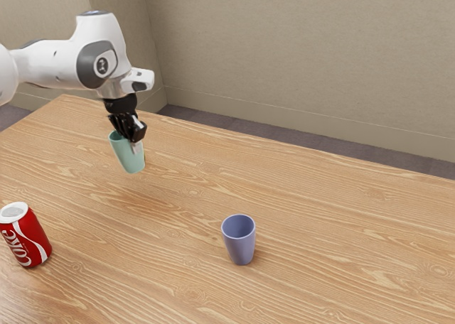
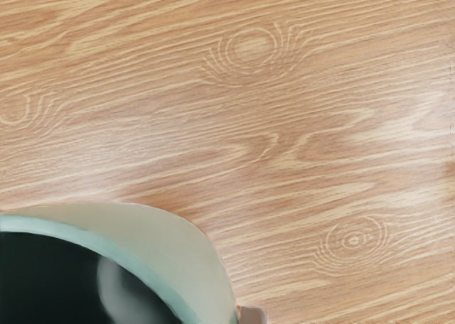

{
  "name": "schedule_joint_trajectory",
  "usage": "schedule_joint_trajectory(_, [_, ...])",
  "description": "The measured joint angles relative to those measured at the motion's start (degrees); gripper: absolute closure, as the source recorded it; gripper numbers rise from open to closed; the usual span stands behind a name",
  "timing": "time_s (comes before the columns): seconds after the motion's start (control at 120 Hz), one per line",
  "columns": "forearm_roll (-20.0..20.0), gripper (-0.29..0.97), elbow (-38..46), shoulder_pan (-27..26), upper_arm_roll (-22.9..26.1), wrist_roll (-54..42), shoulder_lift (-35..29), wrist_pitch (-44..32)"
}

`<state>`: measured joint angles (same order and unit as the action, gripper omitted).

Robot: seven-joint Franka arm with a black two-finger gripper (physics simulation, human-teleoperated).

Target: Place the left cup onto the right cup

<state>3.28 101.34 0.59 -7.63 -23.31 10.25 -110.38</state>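
A teal cup (image 1: 129, 155) hangs tilted above the wooden table (image 1: 320, 196), with my gripper (image 1: 131, 132) shut on its rim at the exterior view's upper left. In the wrist view the teal cup (image 2: 142, 246) shows blurred just under my hand, its dark inside facing the camera. A lavender-blue cup (image 1: 239, 239) stands upright on the table, well to the exterior view's right of the held cup and nearer the front edge.
A red Coca-Cola can (image 1: 21, 234) stands near the front at the exterior view's left edge. Beyond the table's far edge are a grey floor and beige walls.
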Motion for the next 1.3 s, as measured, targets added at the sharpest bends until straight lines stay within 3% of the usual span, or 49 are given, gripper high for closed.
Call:
schedule_joint_trajectory(0.192, [-2.79,0.78,1.14,-2.99,5.61,0.9,-2.42,0.98])
schedule_joint_trajectory(0.367, [-4.0,0.78,3.36,-10.03,6.04,3.04,-6.28,0.86])
schedule_joint_trajectory(0.658, [-4.35,0.78,12.24,-13.81,6.27,8.05,-12.63,-3.86])
schedule_joint_trajectory(1.042, [-3.66,0.78,11.83,-18.57,11.01,13.9,-10.66,-5.45])
schedule_joint_trajectory(1.3, [-3.58,0.78,10.76,-22.82,11.59,16.38,-8.91,-6.55])
